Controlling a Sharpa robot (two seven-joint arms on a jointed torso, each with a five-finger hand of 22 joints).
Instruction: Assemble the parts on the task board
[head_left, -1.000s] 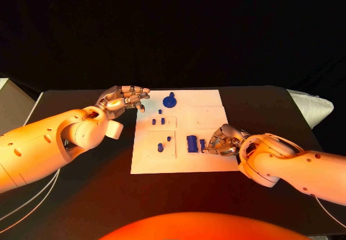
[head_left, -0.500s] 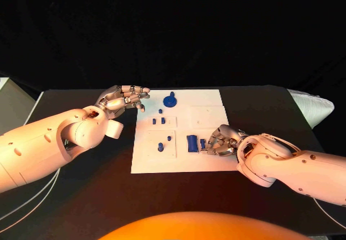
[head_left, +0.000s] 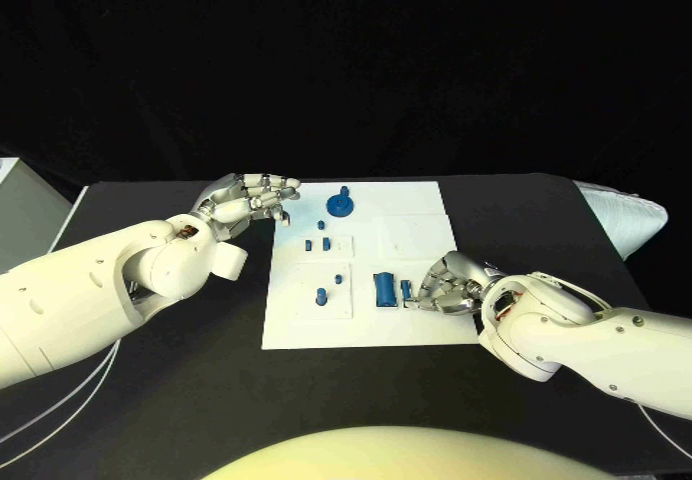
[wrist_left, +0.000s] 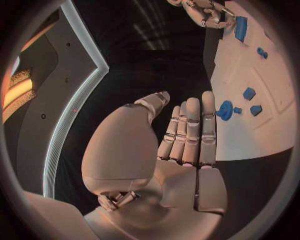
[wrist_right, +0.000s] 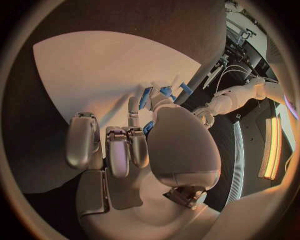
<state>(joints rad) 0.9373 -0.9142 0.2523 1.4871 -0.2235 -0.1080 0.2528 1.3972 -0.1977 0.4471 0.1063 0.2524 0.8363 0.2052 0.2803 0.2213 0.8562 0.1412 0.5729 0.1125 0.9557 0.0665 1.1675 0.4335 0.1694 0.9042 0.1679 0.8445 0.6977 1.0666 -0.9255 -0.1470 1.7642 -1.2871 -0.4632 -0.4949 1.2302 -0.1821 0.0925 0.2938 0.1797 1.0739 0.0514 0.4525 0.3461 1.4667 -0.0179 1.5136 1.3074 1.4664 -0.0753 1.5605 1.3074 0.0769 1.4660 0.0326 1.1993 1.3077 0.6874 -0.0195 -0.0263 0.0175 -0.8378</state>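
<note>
The board is a flat white sheet, matte and square-cornered, lying in the middle of the black table, with shallow square panels marked faintly across its face. Small blue pieces sit on it: a round disc with a stub on top near the far edge, a pair of little pegs below that, two more pegs in the panel nearer the robot, and an oblong block standing beside them, the largest and most solid-looking of the lot. The right hand hovers over the board just beside that block, silver fingers curled down toward a small blue part at their tips; from the right wrist view the fingertips press close against blue pieces, but whether the hand actually pinches one I cannot tell (the palm covers the contact). The left hand hovers at the board's far left corner, near the disc but apart from it, holding nothing; its fingers lie straight and side by side, with the thumb spread off to one side, all smooth segmented metal. Both arms are glossy white shells, rounded and bulky beside the tiny parts.
</note>
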